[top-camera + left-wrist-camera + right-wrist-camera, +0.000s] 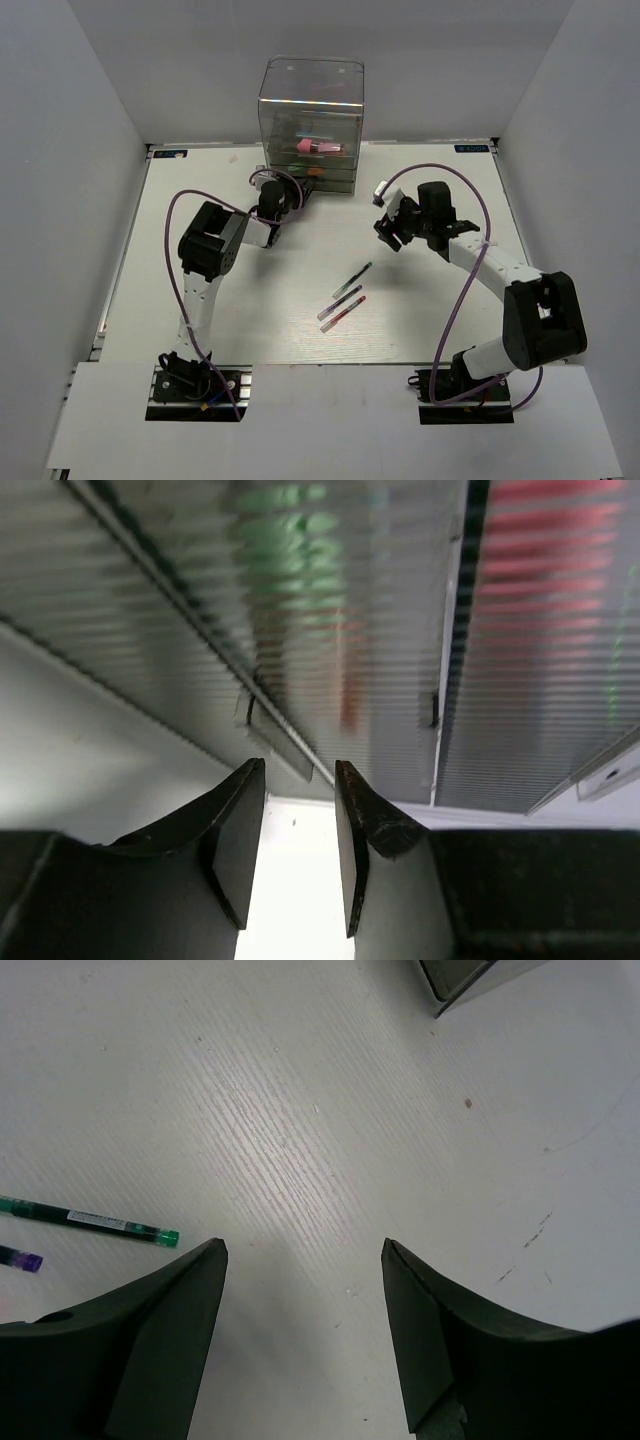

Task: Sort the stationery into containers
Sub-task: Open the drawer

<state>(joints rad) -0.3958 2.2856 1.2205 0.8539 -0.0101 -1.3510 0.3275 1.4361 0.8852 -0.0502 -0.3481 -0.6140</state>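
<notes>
Pens (339, 302) are left for you: three lie on the counter (200, 330). The pink block (318, 146) sits in the clear cabinet (310, 90). Your left pincer (300, 770) is narrow and empty at a drawer (330, 600). Your right pincer (305, 1245) is wide and empty.

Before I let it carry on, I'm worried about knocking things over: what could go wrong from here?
1. The left end effector is very close to the ribbed drawer fronts of the clear plastic drawer cabinet, fingers barely apart. It may miss the small drawer handle or shove the cabinet backwards.
2. The thin green-tipped pen lies close beside two other thin pens. The wide-open right end effector could nudge or roll the neighbours when grasping one.
</notes>
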